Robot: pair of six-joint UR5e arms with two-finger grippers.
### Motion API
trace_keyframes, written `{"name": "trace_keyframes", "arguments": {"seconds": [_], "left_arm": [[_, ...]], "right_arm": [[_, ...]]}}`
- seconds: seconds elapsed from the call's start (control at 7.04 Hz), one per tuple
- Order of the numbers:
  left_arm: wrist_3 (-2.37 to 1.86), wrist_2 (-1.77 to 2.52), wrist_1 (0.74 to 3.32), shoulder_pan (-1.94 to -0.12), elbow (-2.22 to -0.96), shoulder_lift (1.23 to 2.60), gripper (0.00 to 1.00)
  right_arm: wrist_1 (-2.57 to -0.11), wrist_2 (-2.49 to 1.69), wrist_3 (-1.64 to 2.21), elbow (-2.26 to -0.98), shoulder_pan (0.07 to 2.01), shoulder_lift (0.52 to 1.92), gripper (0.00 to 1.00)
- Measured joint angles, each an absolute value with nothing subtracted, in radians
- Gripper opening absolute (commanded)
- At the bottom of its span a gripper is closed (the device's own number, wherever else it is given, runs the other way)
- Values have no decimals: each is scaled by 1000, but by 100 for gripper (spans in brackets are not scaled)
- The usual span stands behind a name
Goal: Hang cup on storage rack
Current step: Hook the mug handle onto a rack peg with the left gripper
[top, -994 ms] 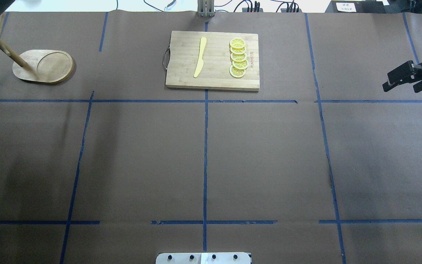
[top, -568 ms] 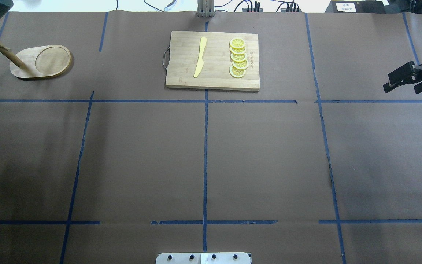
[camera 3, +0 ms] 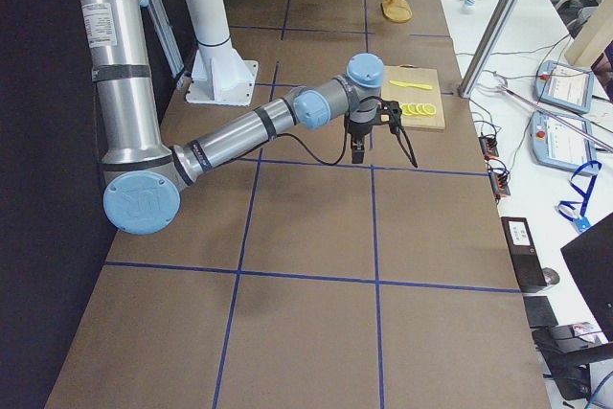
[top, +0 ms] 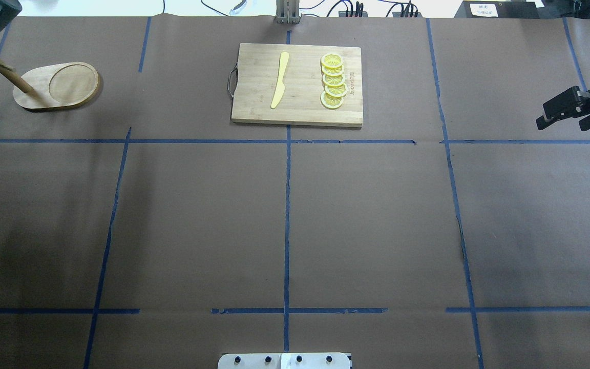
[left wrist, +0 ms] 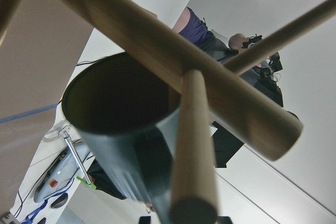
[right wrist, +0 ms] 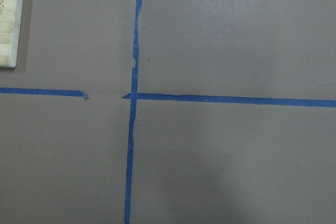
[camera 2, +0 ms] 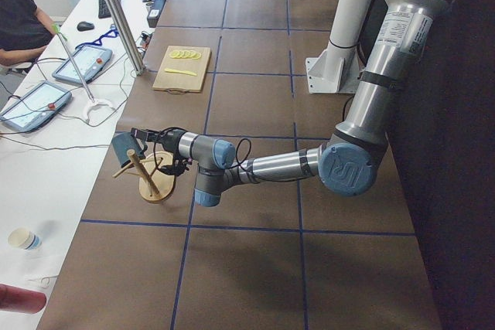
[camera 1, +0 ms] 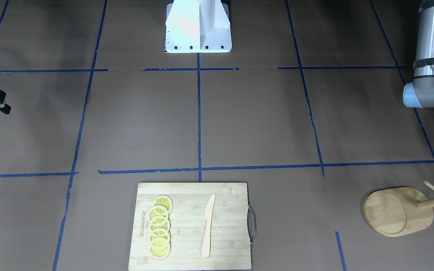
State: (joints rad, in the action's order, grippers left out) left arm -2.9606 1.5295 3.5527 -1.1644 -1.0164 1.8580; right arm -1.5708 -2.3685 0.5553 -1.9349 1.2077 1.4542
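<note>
The dark grey-blue cup (left wrist: pixel 113 161) fills the left wrist view, mouth up-left, right behind the storage rack's post (left wrist: pixel 157 56) and a peg (left wrist: pixel 191 145). I cannot tell whether the peg passes through the handle. From the left end, my left gripper (camera 2: pixel 143 133) is letting go of the cup (camera 2: pixel 122 147) at the top of the rack (camera 2: pixel 155 187). The rack's oval base (top: pixel 75 82) stands at the table's far left; it also shows in the front view (camera 1: pixel 386 210). My right gripper (top: pixel 561 120) hovers open and empty at the far right.
A rectangular cutting board (top: pixel 254 102) with a yellow knife (top: pixel 280 79) and several lemon slices (top: pixel 333 82) lies at the far middle. The robot's white base (camera 1: pixel 198 26) is at the near edge. Operators' tablets (camera 2: pixel 35 102) lie beyond the table.
The rack's base has slid a little left and toward the far edge, then settled. The dark cup is still in the overhead view's top-left corner. The right gripper has barely moved.
</note>
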Motion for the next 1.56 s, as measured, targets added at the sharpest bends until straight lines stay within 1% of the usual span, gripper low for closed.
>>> {"name": "trace_keyframes", "arguments": {"seconds": [0.14,0.43,0.71,0.85,1.14,1.56], "left_arm": [[-2960,1530,3553,-1164,-1033,1860,100],[-2877,1536,3552,-1159,-1137,1865,100],[-2530,1636,3539,-1133,-1261,1857,100],[-2315,1715,3534,-1129,-1285,1836,100],[-1812,1824,3465,-1129,-1296,1755,100],[-1203,1919,3263,-1168,-1307,1676,100]], "right_arm": [[-1571,-2368,555,-1937,1208,1455,100],[-1571,-2368,555,-1944,1209,1463,100],[-1572,-2368,555,-1944,1209,1467,100],[-1572,-2368,555,-1943,1209,1467,100],[-1571,-2367,554,-1943,1209,1475,100],[-1571,-2366,554,-1946,1209,1481,100]]}}
